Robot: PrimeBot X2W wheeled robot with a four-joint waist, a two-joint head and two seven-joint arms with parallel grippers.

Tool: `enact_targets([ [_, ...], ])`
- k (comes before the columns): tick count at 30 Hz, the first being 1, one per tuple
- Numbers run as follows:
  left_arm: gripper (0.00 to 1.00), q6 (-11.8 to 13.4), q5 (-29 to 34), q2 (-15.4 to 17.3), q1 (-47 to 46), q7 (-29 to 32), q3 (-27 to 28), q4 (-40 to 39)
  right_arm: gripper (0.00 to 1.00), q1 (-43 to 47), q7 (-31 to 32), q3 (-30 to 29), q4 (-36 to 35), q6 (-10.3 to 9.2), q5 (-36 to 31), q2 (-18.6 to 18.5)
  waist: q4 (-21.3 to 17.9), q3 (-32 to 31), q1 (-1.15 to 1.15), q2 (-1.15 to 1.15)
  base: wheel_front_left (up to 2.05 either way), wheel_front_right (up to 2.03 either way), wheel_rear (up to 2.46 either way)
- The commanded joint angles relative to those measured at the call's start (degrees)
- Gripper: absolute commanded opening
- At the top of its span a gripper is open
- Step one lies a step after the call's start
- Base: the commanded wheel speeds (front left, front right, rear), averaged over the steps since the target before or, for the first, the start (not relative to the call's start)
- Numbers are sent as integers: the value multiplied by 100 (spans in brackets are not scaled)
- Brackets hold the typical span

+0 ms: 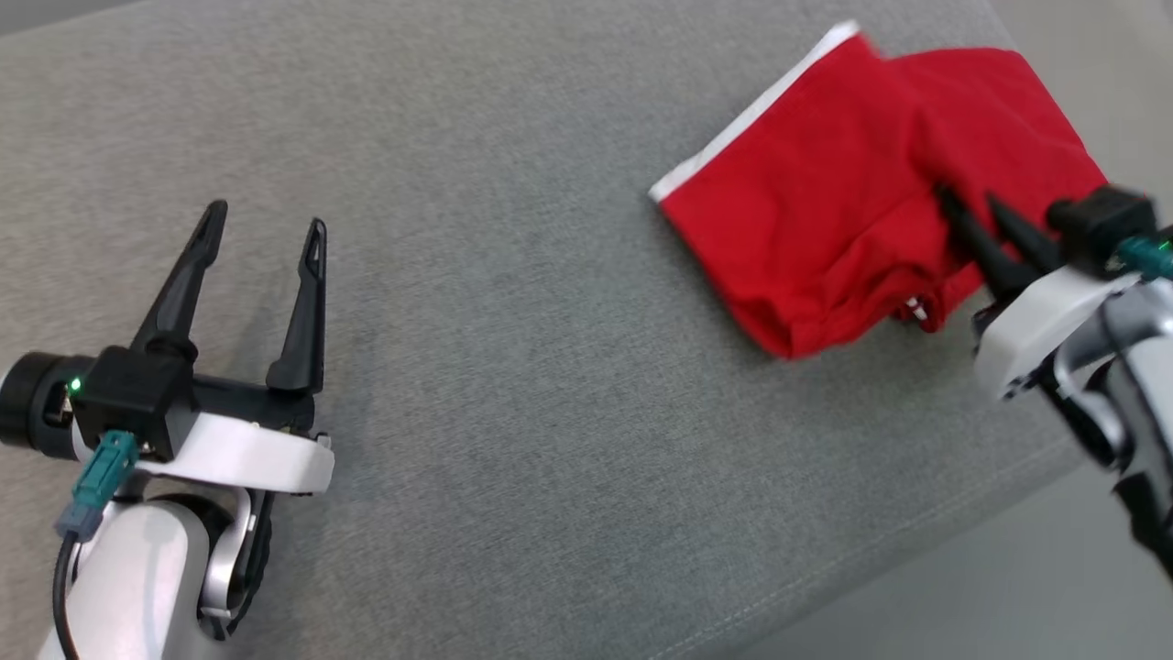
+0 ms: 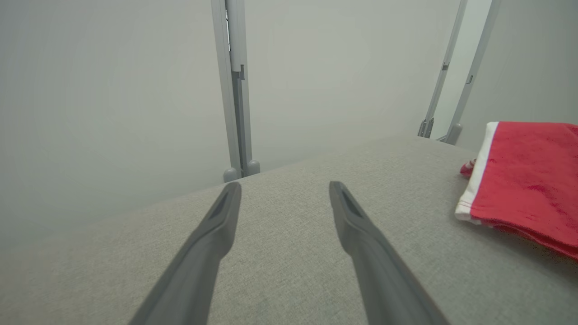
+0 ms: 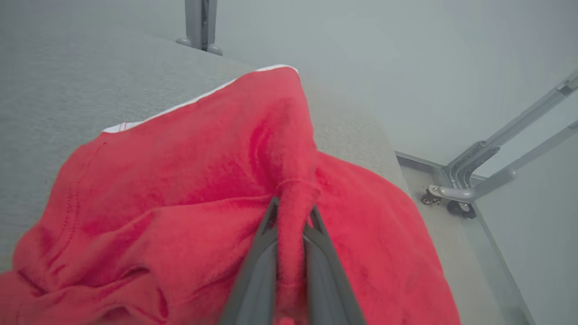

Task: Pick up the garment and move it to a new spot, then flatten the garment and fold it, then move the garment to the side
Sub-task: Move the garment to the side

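A red garment with a white band along one edge lies bunched at the far right of the grey cushioned surface. My right gripper is shut on a pinched fold of the garment, the cloth squeezed between its two fingers. Far off at the lower left, my left gripper is open and holds nothing, hovering over bare grey fabric. From the left wrist, its open fingers point along the surface, and the garment shows at the right edge.
The grey surface ends close beyond the garment on the right, where the floor shows. Grey metal frame legs stand behind the surface against a pale wall. A castor wheel sits on the floor at the right.
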Motion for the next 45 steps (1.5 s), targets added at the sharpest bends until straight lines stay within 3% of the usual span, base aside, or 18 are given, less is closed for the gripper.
enact_targets([
  [1,100,18,52,65,-119,32,10,-61,0,-184,-115,-28,103,-4,33,-107,-250,268,0,0,0,0,0],
  [7,100,-18,132,149,-298,225,-79,-294,0,-694,-454,-376,927,-4,270,-455,-250,573,0,0,0,0,0],
  [12,100,-38,157,164,-412,293,-139,-354,0,-974,-743,-471,1774,-4,489,-437,-73,798,0,0,0,0,0],
  [13,100,-31,158,163,-427,300,-146,-353,6,-1024,-806,-498,1929,-4,544,-407,-30,830,0,0,0,0,0],
  [14,100,-18,161,165,-432,295,-144,-350,49,-1064,-867,-525,2091,-4,565,-383,4,855,0,0,0,0,0],
  [15,100,-18,161,165,-432,295,-144,-350,49,-1064,-867,-525,2091,-4,565,-383,4,855,0,0,0,0,0],
  [16,100,-10,159,167,-435,283,-144,-345,100,-1085,-900,-549,2249,-4,629,-342,36,872,0,0,0,0,0],
  [21,100,22,118,143,-442,206,-152,-286,100,-1157,-1036,-755,2944,-4,777,-215,166,848,0,0,0,0,0],
  [25,100,46,13,73,-305,71,-155,-143,100,-884,-1120,-1076,2885,-4,1000,-122,234,584,0,0,0,0,0],
  [30,100,136,-100,-48,-119,-97,-123,18,100,-211,-1110,-1953,1733,-4,816,-87,329,160,0,0,0,0,0],
  [36,100,283,-279,-185,180,-299,-2,196,100,869,-1109,-2869,16,-4,186,441,572,-372,0,0,0,0,0],
  [45,100,517,-465,-303,596,-500,196,334,100,1918,-937,-3157,-1500,-3,-589,1197,1217,-944,0,0,0,0,0],
])
